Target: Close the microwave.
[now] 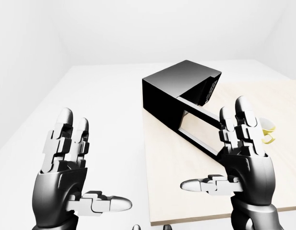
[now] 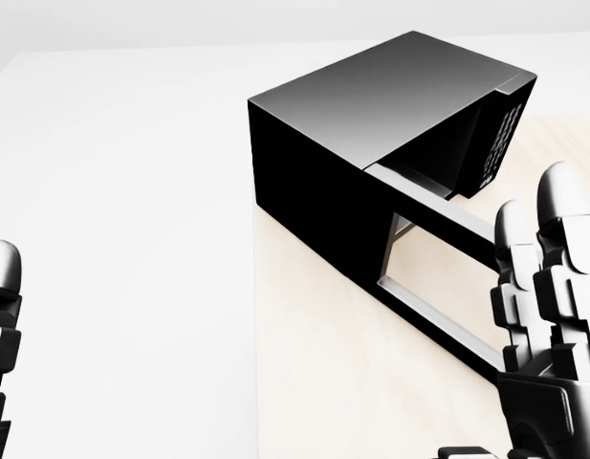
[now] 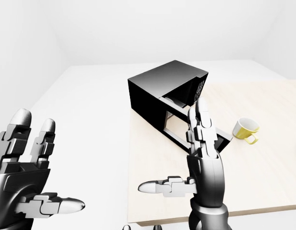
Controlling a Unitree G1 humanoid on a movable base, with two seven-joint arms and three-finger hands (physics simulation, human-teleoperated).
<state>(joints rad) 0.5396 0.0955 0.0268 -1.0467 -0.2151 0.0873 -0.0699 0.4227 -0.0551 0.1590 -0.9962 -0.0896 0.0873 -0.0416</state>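
The right hand (image 1: 241, 158) is released, fingers straight up and thumb out sideways, raised over the worktop (image 1: 186, 191) near its lower edge, just short of the swung-out door (image 2: 438, 277); whether it touches the door cannot be told. The left hand (image 1: 66, 167) is released too, palm spread, left of the worktop's left edge. The black microwave (image 2: 371, 115) sits at the worktop's upper left corner. A yellow mug (image 3: 246, 129) stands to its right
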